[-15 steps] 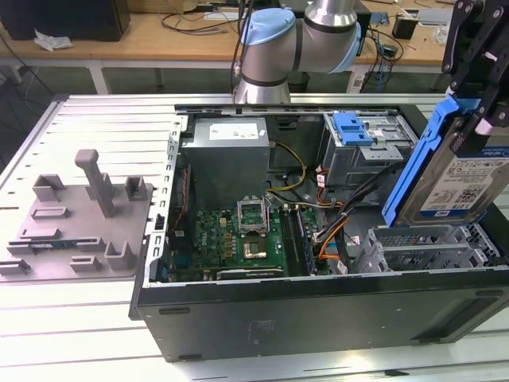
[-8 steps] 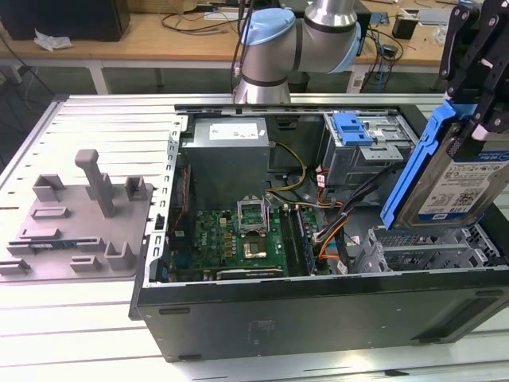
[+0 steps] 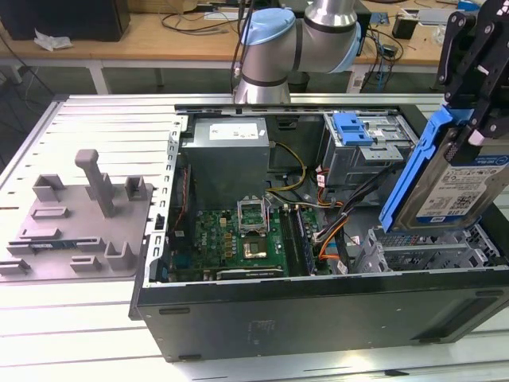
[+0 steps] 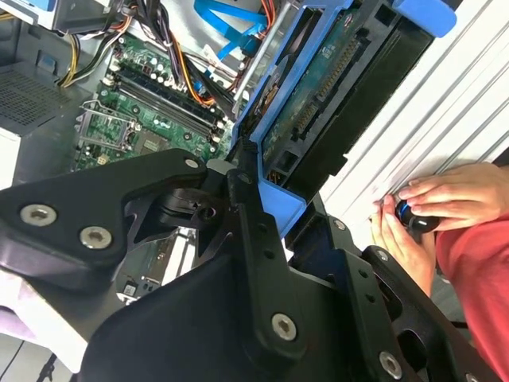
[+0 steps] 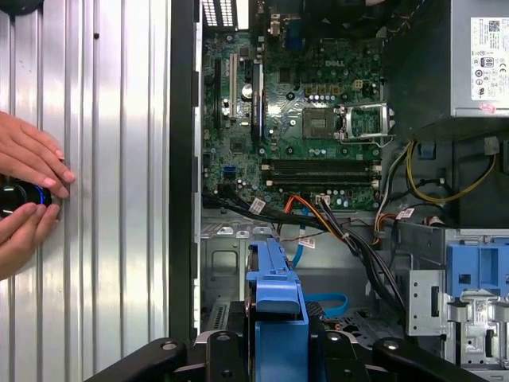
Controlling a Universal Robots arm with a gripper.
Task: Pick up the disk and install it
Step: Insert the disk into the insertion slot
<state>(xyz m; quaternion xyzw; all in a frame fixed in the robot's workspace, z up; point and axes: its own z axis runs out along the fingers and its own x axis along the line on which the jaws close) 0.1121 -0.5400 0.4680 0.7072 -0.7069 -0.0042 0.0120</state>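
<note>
The disk [image 3: 455, 188], a silver drive with a blue-and-white label in a blue carrier rail [image 3: 412, 171], hangs tilted above the open computer case's right end in the exterior view. My gripper [image 3: 471, 127] comes down from above and is shut on the disk's upper part. In the second wrist view the disk [image 4: 322, 99] shows its circuit-board underside, clamped between the black fingers [image 4: 253, 227]. The first wrist view shows the carrier's blue edge [image 5: 276, 293] standing between the gripper's links over the case's drive cage [image 5: 231, 259].
The open case [image 3: 318, 314] holds a green motherboard [image 3: 246, 239], a power supply [image 3: 231, 155], loose cables and a bay with a blue latch [image 3: 354, 127]. A grey fixture [image 3: 79, 215] lies on the slatted table. A person's hands [image 5: 28, 191] hold a black knob beside the case.
</note>
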